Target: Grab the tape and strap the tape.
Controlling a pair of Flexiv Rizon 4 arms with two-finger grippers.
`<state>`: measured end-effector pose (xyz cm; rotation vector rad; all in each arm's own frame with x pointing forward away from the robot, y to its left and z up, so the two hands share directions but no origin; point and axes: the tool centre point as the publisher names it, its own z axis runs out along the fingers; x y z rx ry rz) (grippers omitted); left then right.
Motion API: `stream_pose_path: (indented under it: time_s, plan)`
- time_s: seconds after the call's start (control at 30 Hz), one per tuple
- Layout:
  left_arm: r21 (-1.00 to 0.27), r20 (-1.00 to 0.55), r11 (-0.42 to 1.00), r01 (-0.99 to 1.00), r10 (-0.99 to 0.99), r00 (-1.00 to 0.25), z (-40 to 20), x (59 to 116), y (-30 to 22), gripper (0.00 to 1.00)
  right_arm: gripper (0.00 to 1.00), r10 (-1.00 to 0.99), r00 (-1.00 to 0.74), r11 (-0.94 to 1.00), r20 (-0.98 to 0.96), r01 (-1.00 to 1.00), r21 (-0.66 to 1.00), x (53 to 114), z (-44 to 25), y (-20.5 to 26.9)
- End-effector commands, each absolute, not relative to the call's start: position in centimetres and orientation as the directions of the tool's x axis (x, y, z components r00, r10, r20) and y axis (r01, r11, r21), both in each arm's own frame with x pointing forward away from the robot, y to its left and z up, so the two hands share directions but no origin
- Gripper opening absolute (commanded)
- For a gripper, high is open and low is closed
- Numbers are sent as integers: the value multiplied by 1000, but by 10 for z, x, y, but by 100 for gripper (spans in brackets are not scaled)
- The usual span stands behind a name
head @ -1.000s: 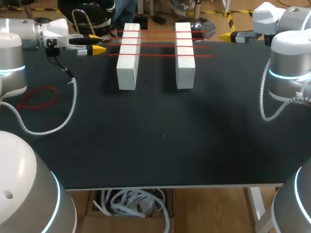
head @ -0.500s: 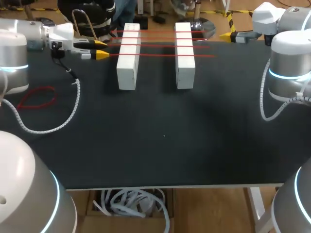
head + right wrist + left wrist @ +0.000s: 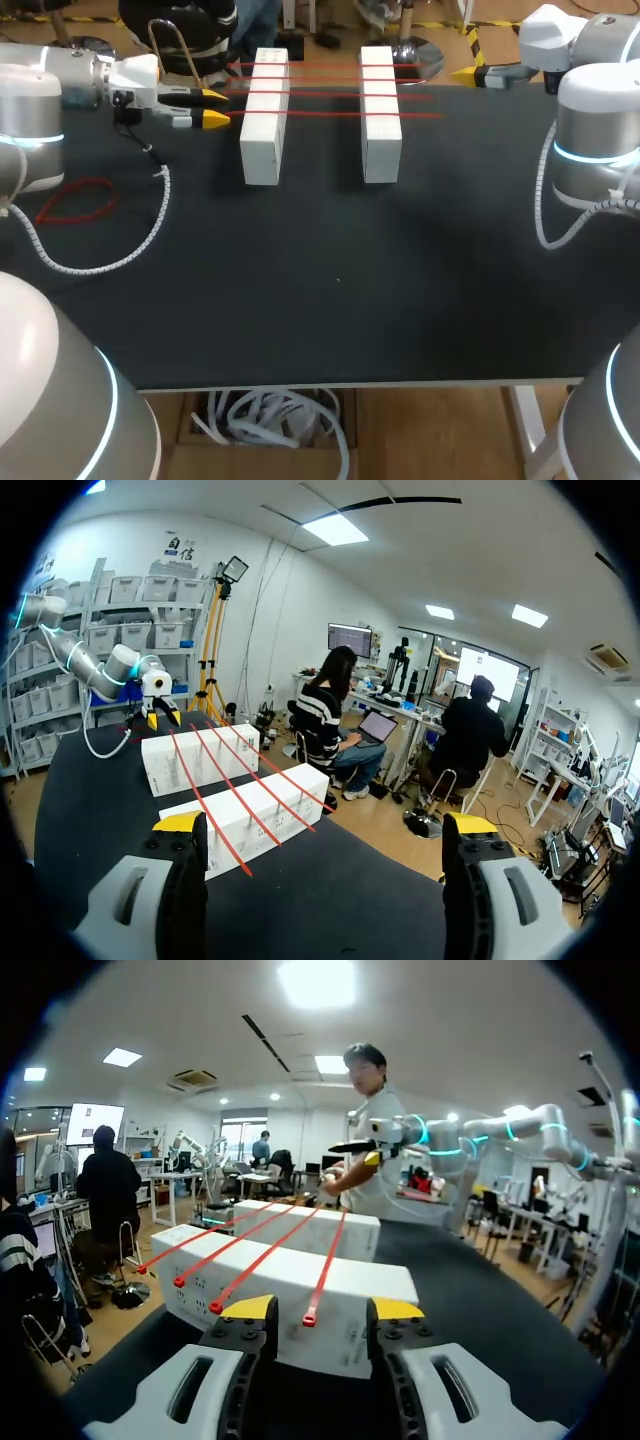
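Note:
Several red straps [image 3: 330, 114] lie side by side across two white blocks [image 3: 263, 115] [image 3: 380, 110] at the back of the table. My left gripper [image 3: 214, 107] hovers level just left of the left block, at the end of the nearest strap. In the left wrist view that strap's end [image 3: 310, 1316] sits between the fingers of the left gripper [image 3: 322, 1310], which stand apart without touching it: open. My right gripper [image 3: 470, 75] hangs at the back right, away from the blocks, wide open [image 3: 325, 825] with nothing in it; the blocks [image 3: 245, 815] lie ahead of it.
A loose red strap loop [image 3: 75, 200] lies on the black table [image 3: 340, 280] at the left. The left arm's white coiled cable [image 3: 110, 262] trails over the mat beside it. Both arm bases stand at the table's sides.
My left gripper has moved right, toward the left block and the near strap's end, and its fingers have stayed as far apart. The right arm has stayed still.

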<state>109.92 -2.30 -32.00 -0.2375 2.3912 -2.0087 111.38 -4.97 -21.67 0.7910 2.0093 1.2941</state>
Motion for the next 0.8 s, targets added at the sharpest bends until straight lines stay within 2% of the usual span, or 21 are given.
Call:
stream_pose_path:
  time_s: [0.03, 0.2, 0.27, 0.57, 0.8]
  plan:
    - [-982, 100, 157, -109, -60, -993, -327, 1107, -25, 35, 100, 754, -633, 344, -174, 156, 926, 1114, -216, -50]
    - [-986, 101, 125, -108, -60, -993, -324, 1106, -26, 33, 100, 754, -633, 344, -174, 156, 926, 1114, -216, -50]
    - [-987, 101, 121, -107, -55, -993, -325, 1105, -27, 29, 100, 754, -633, 344, -174, 156, 926, 1114, -216, -50]
    - [-986, 126, 100, -131, -59, -990, -329, 1105, -25, 34, 100, 754, -633, 344, -174, 156, 926, 1114, -216, -50]
    - [-987, 114, 106, -119, -48, -992, -330, 1104, -23, 34, 100, 754, -633, 344, -174, 156, 926, 1114, -216, -50]
